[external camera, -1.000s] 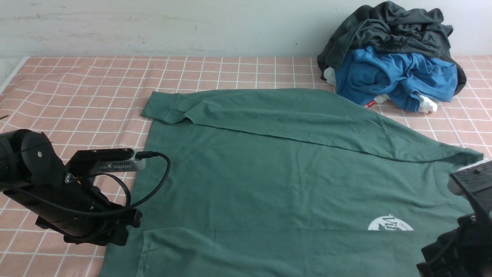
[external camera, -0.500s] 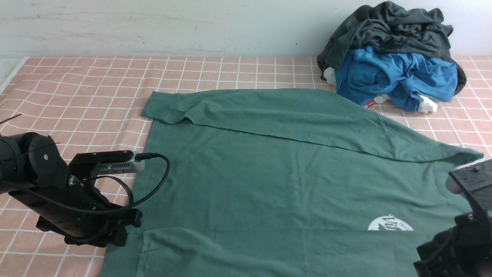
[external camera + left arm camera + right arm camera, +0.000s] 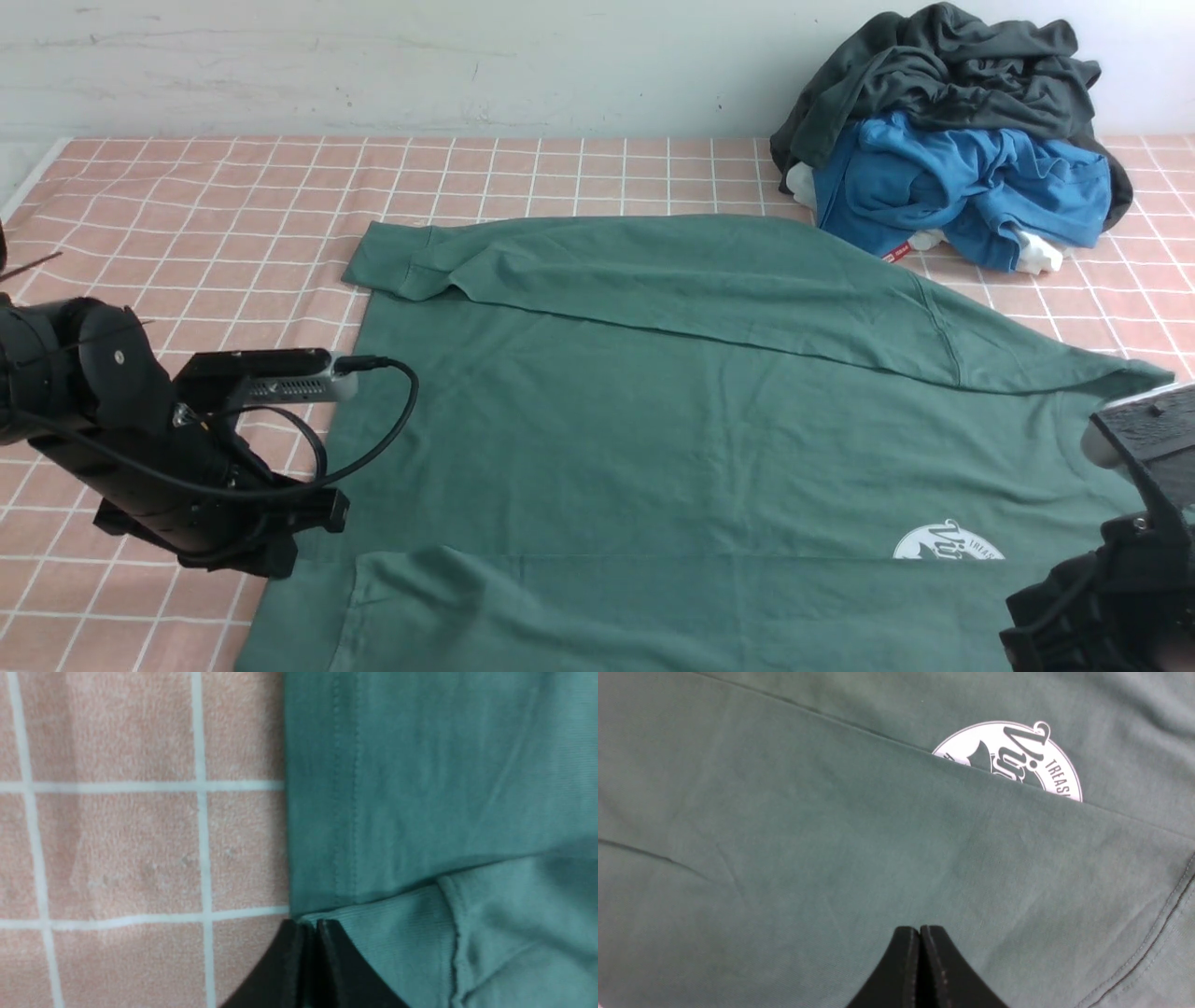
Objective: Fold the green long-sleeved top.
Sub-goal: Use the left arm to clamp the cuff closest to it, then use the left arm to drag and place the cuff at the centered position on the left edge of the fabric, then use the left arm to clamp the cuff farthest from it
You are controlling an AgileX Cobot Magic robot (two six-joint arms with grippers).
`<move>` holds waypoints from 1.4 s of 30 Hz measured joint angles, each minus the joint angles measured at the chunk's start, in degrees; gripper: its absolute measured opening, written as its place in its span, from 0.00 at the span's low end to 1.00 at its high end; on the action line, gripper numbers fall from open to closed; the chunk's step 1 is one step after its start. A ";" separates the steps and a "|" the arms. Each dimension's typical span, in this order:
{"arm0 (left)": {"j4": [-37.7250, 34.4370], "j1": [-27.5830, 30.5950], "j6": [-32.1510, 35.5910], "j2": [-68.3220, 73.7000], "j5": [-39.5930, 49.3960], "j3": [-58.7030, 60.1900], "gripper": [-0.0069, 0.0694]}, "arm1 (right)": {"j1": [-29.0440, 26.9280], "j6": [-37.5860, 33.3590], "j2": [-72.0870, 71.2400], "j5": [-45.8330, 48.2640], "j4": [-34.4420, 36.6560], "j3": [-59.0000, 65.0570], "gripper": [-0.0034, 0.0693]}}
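Note:
The green long-sleeved top [image 3: 653, 420] lies spread flat on the pink checked cloth, its white round chest print [image 3: 948, 543] half covered. One sleeve [image 3: 653, 271] is folded across the far side and the other [image 3: 653, 607] across the near side. My left gripper [image 3: 310, 924] sits at the garment's left edge, shut on the ribbed cuff [image 3: 397, 933] of the near sleeve, just beside the stitched hem [image 3: 345, 812]. My right gripper [image 3: 920, 928] is shut with nothing in it, hovering over the near sleeve close to the print [image 3: 1017, 760].
A heap of clothes stands at the back right: a dark charcoal garment [image 3: 943, 65] on top of a bright blue one [image 3: 962, 187]. The checked cloth [image 3: 187, 205] covers the table up to the pale wall; its left border [image 3: 28, 187] shows at far left.
My left gripper has gone from open to shut at the near sleeve's cuff and stayed at about the same height. The fabric there has bunched up a little. The right arm has barely moved.

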 joint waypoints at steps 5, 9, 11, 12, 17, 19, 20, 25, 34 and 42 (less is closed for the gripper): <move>0.06 0.00 4.51 -3.92 0.59 -4.53 0.10 | 0.00 -0.05 0.00 -0.47 -0.72 0.00 0.03; 2.10 0.00 6.49 -5.15 -4.85 -9.32 0.10 | 0.00 -0.05 0.00 -0.70 -1.10 0.00 0.03; 3.50 0.00 6.44 -3.97 -8.05 -11.67 0.10 | 0.00 -0.05 0.00 -0.84 -1.10 0.00 0.03; 3.71 0.00 6.23 -2.09 -9.11 -13.82 0.10 | 0.00 -0.05 0.00 -0.84 -1.10 0.00 0.03; 3.42 0.00 5.08 9.12 -4.09 -24.16 0.19 | 0.00 -0.05 0.00 -0.84 -1.10 0.00 0.03; 3.42 0.00 4.67 12.34 -2.12 -27.82 0.24 | 0.00 -0.05 0.00 -0.84 -1.10 0.00 0.03; 3.42 0.06 3.98 15.53 0.04 -31.92 0.30 | 0.00 -0.05 0.00 -0.84 -1.05 0.00 0.03; 3.42 1.17 -1.56 28.45 2.18 -51.39 0.55 | 0.00 -0.05 0.00 -0.93 -1.05 0.00 0.03; 4.71 4.10 -9.22 47.36 4.85 -75.12 0.59 | 0.00 -0.05 0.00 -2.55 -1.10 0.00 0.03; 4.03 4.10 -7.65 51.33 11.78 -80.51 0.22 | 0.00 -0.05 0.05 -2.79 -1.10 0.00 0.03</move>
